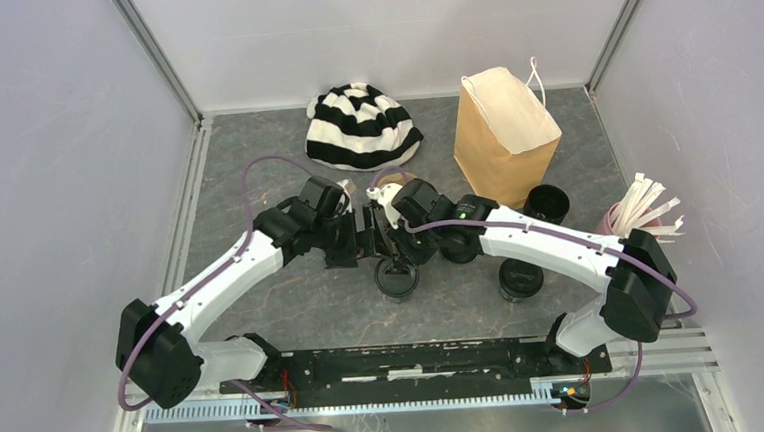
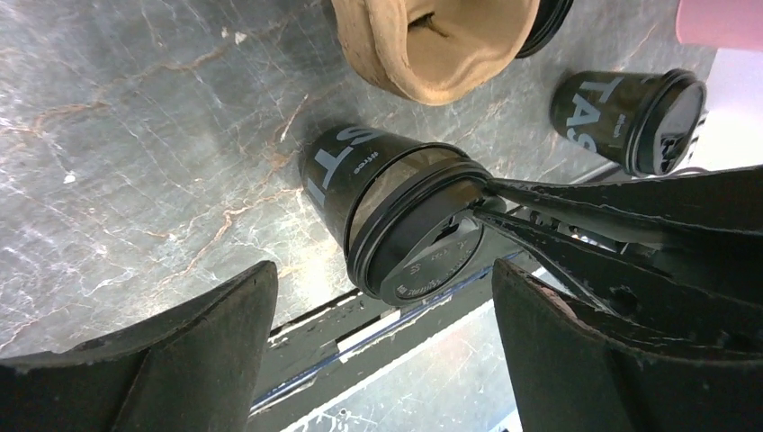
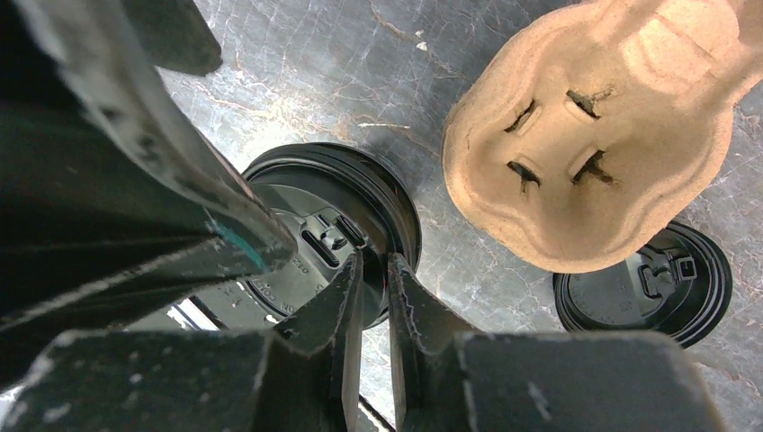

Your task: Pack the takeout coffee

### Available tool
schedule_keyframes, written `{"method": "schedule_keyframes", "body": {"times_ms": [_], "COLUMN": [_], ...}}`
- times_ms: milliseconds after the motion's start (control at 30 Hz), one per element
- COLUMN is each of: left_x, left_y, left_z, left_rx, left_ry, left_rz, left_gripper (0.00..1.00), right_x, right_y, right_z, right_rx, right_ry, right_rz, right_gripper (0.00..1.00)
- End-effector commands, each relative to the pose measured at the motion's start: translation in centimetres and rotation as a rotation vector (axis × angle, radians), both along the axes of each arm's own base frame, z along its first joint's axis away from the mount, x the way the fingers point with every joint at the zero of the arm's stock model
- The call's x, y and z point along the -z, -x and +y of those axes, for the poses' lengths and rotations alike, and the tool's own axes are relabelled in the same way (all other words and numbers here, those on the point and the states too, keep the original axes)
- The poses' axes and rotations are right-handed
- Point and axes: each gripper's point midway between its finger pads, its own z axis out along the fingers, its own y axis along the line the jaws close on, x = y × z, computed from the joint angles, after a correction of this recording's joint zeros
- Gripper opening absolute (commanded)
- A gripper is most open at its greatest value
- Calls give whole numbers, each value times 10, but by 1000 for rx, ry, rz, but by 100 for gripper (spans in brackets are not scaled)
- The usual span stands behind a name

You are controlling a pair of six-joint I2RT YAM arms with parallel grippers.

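Count on the grey marbled worktop (image 1: 256, 184): two arms, one striped black-and-white hat (image 1: 362, 125) at the back, one brown paper bag (image 1: 504, 138) standing open beside it, one pink cup (image 1: 614, 224) holding white sticks (image 1: 653, 204) at the right, and one brown cardboard carrier (image 3: 585, 135) with two wells, both unfilled. There are four black coffee cups, one of them at the foot of the bag. The first cup (image 1: 397, 277) sits near the middle, in front of both wrists. It is matt black with large white lettering on its side and a flat black lid with a raised rim and a moulded sip tab. The right gripper (image 3: 373, 265) has its jaws drawn narrow, pinching that lid's rim, one finger inside it and one outside. It cannot be told whether the cup is lifted off the worktop. The second cup (image 1: 520, 279), matching the first, stands apart to the right, near the carrier. The left gripper (image 2: 382, 297) hangs close beside the first cup, jaws spread wide, holding nothing.
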Motion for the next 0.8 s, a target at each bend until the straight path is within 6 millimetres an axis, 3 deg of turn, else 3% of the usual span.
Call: {"method": "schedule_keyframes", "body": {"times_ms": [0,200,467,667,767], "left_x": [-5,7,10,16,24], "left_y": [5,13,15,19,21], "left_z": [-18,-19,-15,-20,-19], "left_rx": [123,152,136,152,151], "left_ry": [91,89,94,131,141], "left_rz": [-6,43,47,80,115], "left_gripper": [93,88,78,71,67], "right_x": [-15,-18,-26,-18,-14], "right_y": [-9,-11,-15,1,12], "right_z": [7,5,-2,3,6], "right_rx": [14,26,30,-103,-153], "right_ry": [-22,-16,-68,-212,-302], "right_rz": [-37,-44,-8,167,276], "right_gripper": [19,24,43,57,58]}}
